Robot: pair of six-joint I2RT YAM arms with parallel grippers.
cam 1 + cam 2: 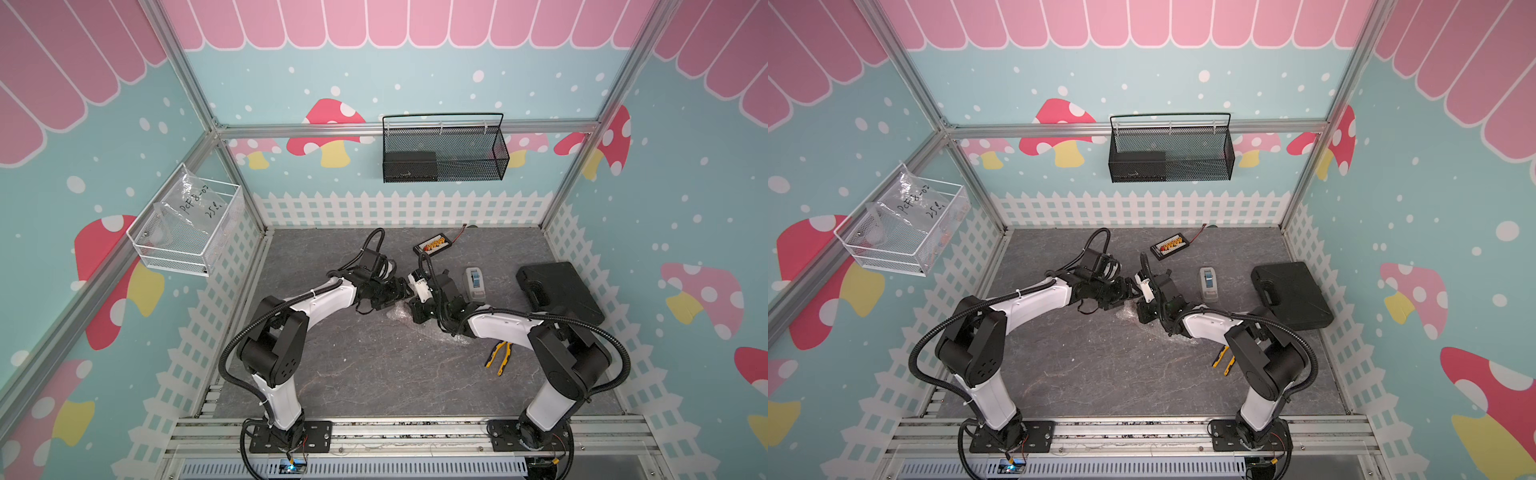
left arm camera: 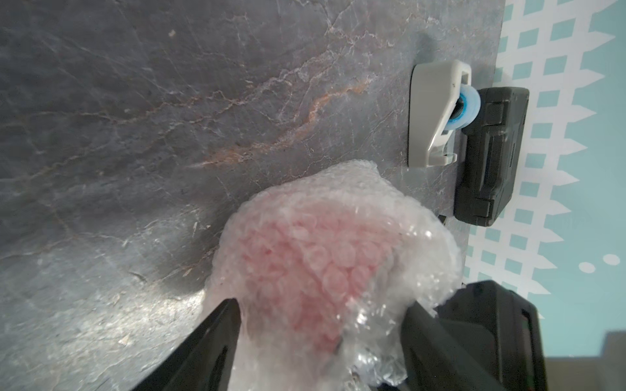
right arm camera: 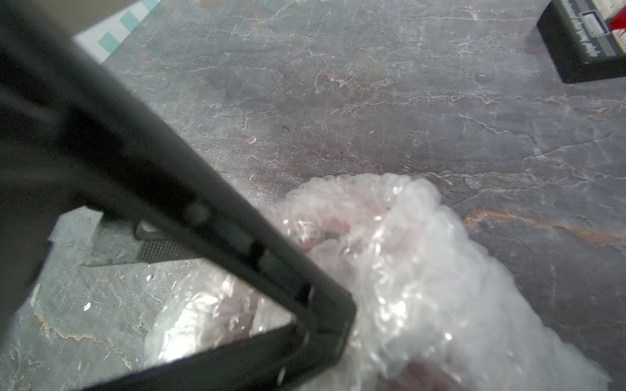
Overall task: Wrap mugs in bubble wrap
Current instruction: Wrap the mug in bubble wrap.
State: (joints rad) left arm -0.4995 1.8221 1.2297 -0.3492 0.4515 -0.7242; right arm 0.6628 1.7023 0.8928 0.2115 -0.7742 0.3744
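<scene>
The mug (image 2: 305,270) shows only as a red blur through the bubble wrap (image 2: 338,237) bundled round it, lying on the grey tabletop. In both top views the wrap (image 1: 397,312) (image 1: 1127,311) sits mid-table under the two meeting wrists. My left gripper (image 2: 321,338) is open, its fingers (image 2: 216,338) standing wide on either side of the bundle, the wrap brushing both. My right gripper (image 3: 338,325) is shut, tips pushed into the crumpled wrap (image 3: 423,270); whether a fold is pinched does not show. From above both grippers (image 1: 405,291) (image 1: 415,318) hide most of the bundle.
A grey tape dispenser (image 1: 475,284) and a black case (image 1: 559,293) lie right of the bundle. Yellow-handled pliers (image 1: 500,357) rest by the right arm. A black connector board (image 1: 432,245) lies toward the back wall. Wire baskets (image 1: 444,153) (image 1: 183,224) hang on the walls.
</scene>
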